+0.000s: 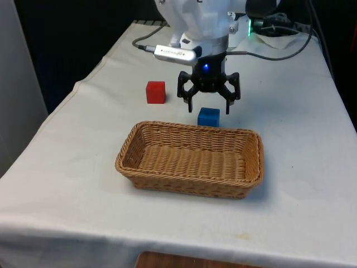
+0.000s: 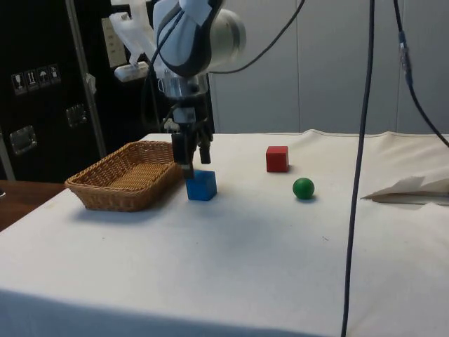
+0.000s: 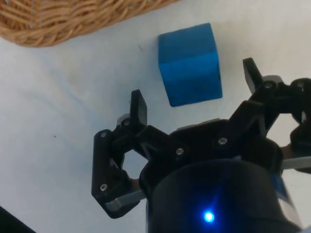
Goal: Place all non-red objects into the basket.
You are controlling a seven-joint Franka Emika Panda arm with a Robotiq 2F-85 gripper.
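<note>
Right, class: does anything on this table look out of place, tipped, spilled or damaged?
Nothing stands out. The basket sits upright and holds nothing, the blue cube, red cube and green ball rest apart on the cloth, and the open gripper hangs over the blue cube.

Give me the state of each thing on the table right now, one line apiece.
End effector: open, above the blue cube, holding nothing.
Blue cube: on the cloth, beside the basket, ungrasped.
Basket: upright, nothing in it.
Red cube: on the cloth, untouched.
Green ball: on the cloth, outside the basket.
</note>
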